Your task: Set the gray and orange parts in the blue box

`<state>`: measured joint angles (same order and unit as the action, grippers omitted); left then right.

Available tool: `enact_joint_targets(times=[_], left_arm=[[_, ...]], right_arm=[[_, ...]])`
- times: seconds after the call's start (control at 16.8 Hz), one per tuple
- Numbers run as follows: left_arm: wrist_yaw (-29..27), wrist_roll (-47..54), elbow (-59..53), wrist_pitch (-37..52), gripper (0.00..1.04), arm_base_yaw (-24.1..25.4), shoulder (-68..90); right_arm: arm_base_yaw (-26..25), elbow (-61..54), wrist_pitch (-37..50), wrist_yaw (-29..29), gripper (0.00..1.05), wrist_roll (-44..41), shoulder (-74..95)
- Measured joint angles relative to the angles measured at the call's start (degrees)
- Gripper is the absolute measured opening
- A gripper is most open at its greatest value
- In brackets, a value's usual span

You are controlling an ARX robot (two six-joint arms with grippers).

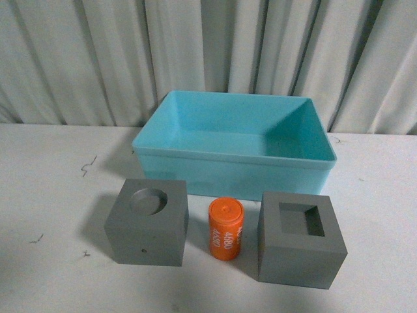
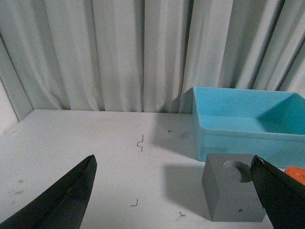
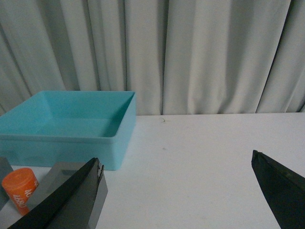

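Note:
The light-blue box [image 1: 229, 158] stands open at the middle of the white table. In front of it, in a row, are a gray cube with a round recess [image 1: 148, 228], an upright orange cylinder marked "4680" [image 1: 225, 229] and a gray cube with a square recess [image 1: 301, 251]. Neither gripper shows in the front view. My left gripper [image 2: 174, 193] is open and empty, high over the table; the round-recess cube [image 2: 228, 198] sits by its one finger [image 2: 279, 195], with the box [image 2: 238, 138] beyond. My right gripper [image 3: 176, 191] is open and empty; the cylinder [image 3: 20, 190], a cube [image 3: 55, 172] and the box [image 3: 66, 145] lie beside it.
A pale pleated curtain [image 1: 208, 52] hangs close behind the box. The white table [image 1: 45, 195] carries a few small dark marks on its left part [image 1: 88, 166]. Bare table [image 3: 200, 157] lies in front of my right gripper.

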<state>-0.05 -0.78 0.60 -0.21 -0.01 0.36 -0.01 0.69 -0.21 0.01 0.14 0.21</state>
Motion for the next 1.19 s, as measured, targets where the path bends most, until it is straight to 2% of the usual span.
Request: enact_joint_targets(times=[1.19], left_arm=[[0.02,0.0,0.0,0.0,0.98,0.0,0.0]], right_arm=[[0.0,0.0,0.0,0.0,0.98,0.0,0.0]])
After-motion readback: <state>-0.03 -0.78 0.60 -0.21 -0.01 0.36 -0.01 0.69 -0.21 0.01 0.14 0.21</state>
